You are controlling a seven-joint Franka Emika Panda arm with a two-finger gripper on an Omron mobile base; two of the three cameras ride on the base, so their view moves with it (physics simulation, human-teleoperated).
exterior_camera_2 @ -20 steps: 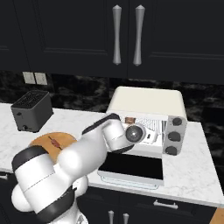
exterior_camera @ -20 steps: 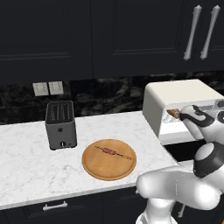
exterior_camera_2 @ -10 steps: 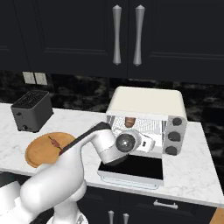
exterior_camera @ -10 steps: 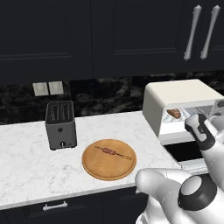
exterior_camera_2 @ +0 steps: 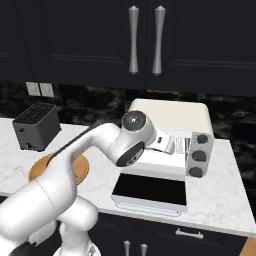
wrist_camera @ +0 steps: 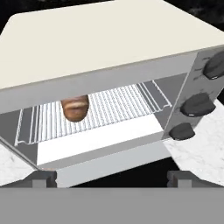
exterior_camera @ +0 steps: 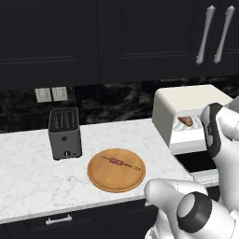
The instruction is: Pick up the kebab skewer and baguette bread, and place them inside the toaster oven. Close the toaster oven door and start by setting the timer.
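The baguette bread (wrist_camera: 75, 108) lies on the wire rack (wrist_camera: 113, 107) inside the toaster oven (wrist_camera: 109, 48), toward the rack's left side in the hand view, so the first half of the loading looks done. The gripper (wrist_camera: 111, 178) hangs in front of the oven mouth with its fingers spread wide and nothing between them. The toaster oven door (exterior_camera_2: 149, 192) is folded down flat onto the marble counter (exterior_camera: 28, 172), leaving the cavity open. The kebab skewer (exterior_camera: 121, 162) rests on the round wooden plate (exterior_camera: 105, 179), well apart from the oven and just right of the dark slot toaster (exterior_camera: 64, 133). The step in hand appears to be fetching the skewer: the arm would have to swing across to the plate, come down over the thin stick with the fingers straddling it crosswise, and close gently. Door and timer knobs (wrist_camera: 197, 104) come afterward.
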